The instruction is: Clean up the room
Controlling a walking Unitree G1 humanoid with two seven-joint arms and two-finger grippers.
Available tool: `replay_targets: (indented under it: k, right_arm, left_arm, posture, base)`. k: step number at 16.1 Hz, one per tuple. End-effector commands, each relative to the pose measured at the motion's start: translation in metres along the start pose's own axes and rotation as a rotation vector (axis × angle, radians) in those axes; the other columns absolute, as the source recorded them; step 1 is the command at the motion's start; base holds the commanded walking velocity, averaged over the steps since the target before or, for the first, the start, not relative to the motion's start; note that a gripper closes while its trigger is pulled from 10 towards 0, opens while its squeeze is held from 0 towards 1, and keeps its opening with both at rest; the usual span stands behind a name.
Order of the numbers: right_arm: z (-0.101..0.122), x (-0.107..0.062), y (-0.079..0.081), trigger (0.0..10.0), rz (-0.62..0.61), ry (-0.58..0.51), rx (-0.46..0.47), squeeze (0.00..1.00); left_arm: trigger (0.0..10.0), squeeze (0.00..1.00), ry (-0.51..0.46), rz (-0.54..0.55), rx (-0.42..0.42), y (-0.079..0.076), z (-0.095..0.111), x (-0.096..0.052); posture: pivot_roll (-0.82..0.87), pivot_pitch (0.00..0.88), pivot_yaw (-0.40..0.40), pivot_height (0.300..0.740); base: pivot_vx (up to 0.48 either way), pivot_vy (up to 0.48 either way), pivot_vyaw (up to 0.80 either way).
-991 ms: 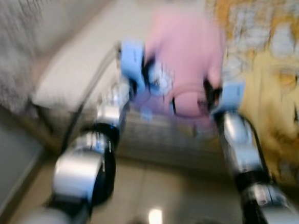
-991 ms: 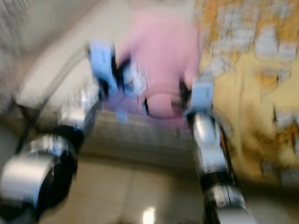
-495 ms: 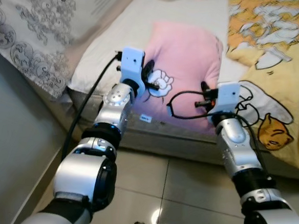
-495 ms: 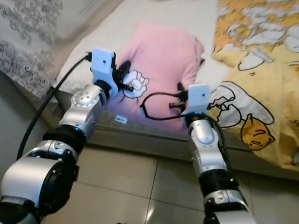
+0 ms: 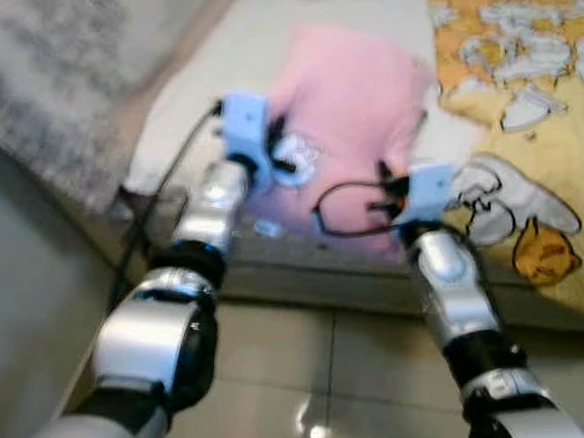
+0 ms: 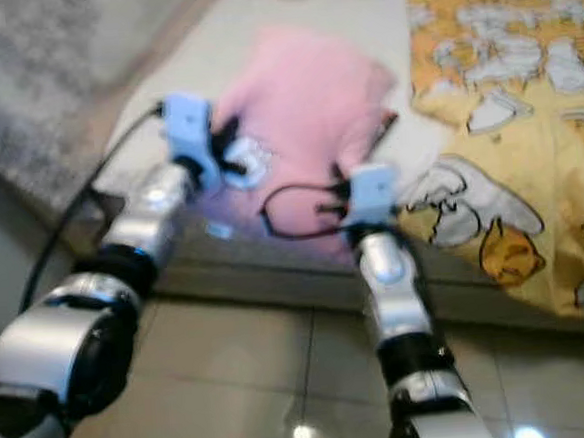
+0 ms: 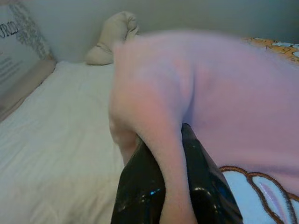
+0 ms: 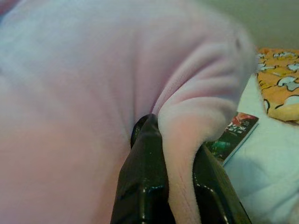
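A pink pillow with a white cartoon print lies on the white bed, its near edge over the bed's side. My left gripper is shut on the pillow's near left corner; the left wrist view shows a fold of pink fabric pinched between the black fingers. My right gripper is shut on the near right corner, and the right wrist view shows a pinched fold between its fingers.
A yellow-orange cartoon blanket covers the bed's right part. A patterned grey-white pillow lies at the left. A cream plush toy sits at the bed's far end. A dark booklet lies beside the pink pillow. Tiled floor is below.
The view has shifted and blurred as the camera moved. Both grippers still hold the pink pillow's near corners; the pillow has moved with them.
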State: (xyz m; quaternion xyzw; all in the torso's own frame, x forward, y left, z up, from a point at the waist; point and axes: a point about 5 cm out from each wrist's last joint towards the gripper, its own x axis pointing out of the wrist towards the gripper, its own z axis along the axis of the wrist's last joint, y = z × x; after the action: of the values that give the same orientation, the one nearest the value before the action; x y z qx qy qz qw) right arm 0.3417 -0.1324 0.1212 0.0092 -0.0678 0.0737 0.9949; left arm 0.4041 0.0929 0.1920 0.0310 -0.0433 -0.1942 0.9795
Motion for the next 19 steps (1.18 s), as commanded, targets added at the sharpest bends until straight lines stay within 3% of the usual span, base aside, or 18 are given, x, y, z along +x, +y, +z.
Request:
replay_targets:
  k: [1,5,19]
  right_arm:
    - [0.005,0.000,-0.010,10.0,-0.025,-0.023,-0.010,0.00]
    - [0.003,-0.001,-0.010,10.0,-0.021,-0.017,-0.008,0.00]
    - [0.000,-0.003,-0.009,10.0,-0.015,-0.004,-0.009,0.00]
  left_arm:
    - [10.0,0.00,-0.061,0.004,-0.001,-0.004,0.016,0.005]
    - [10.0,0.00,-0.062,0.032,-0.030,0.001,0.017,0.006]
    - [10.0,0.00,-0.043,0.066,-0.011,0.006,0.021,0.007]
  posture:
    - [-0.01,0.000,0.073,0.740]
    - [-0.01,0.000,0.071,0.740]
    - [-0.01,0.000,0.069,0.740]
  base:
    - [0.480,0.000,0.00]
    - [0.463,0.000,0.00]
    - [0.277,0.392,0.00]
